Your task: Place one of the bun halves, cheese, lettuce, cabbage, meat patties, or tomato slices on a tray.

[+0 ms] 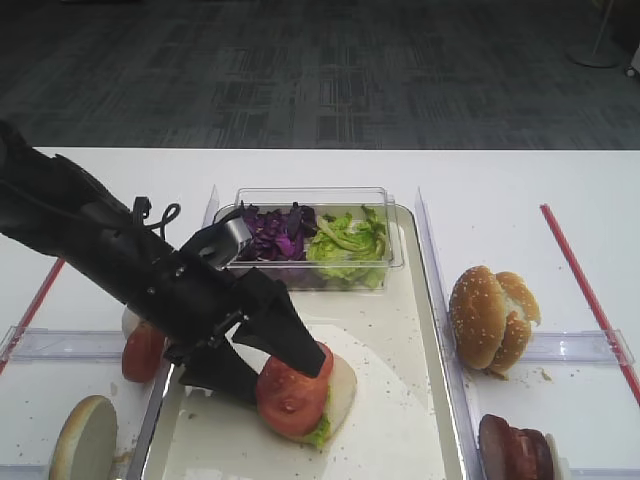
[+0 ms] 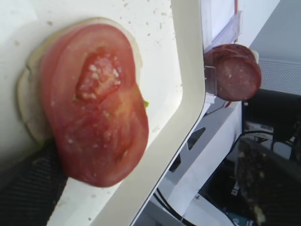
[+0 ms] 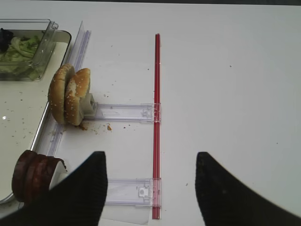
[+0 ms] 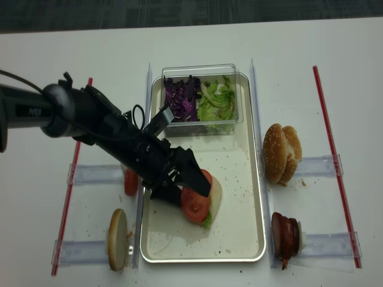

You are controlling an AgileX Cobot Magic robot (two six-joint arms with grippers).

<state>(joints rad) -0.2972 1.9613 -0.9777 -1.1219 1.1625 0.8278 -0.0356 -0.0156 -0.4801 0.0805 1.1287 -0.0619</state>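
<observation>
Glossy round tomato slice (image 2: 94,103) on bun

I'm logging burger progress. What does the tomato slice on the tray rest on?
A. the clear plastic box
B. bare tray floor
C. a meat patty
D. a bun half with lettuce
D: the tomato slice lies on a pale bun half, with lettuce peeking out beneath.

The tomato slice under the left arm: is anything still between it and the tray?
Yes: the tomato slice rests on lettuce and a bun half, which lie on the tray. The left gripper has its jaws spread around it.
</observation>
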